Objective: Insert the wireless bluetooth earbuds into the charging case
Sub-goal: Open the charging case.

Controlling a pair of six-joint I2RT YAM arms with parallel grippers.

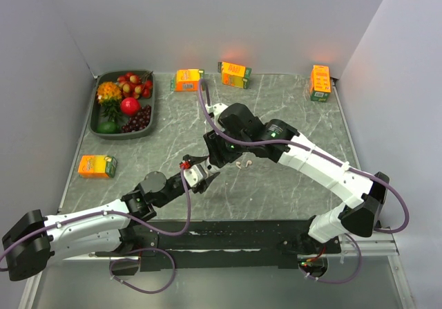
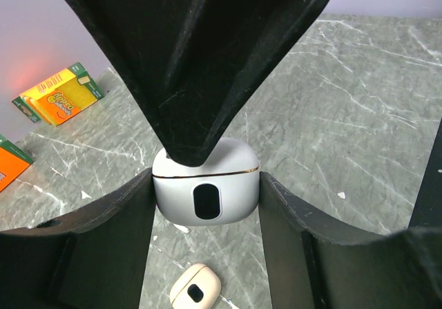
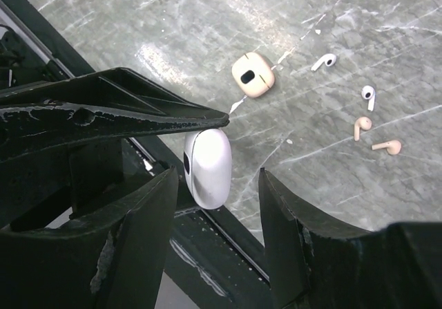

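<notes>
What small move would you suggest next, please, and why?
Probably flip the lid open with the right end effector: the white charging case, clamped in the left end effector, looks shut, and the white earbuds lie on the table.

Off-task stuff I'm seeing on the marble table (image 1: 276,191): a fruit tray (image 1: 126,135) in the far left corner. Orange cartons sit by the left edge (image 1: 97,165), two along the far edge (image 1: 188,79) (image 1: 235,74), one in the far right corner (image 1: 320,82). There's also a beige case (image 3: 253,75) and two beige buds (image 3: 361,126) (image 3: 388,146).
</notes>
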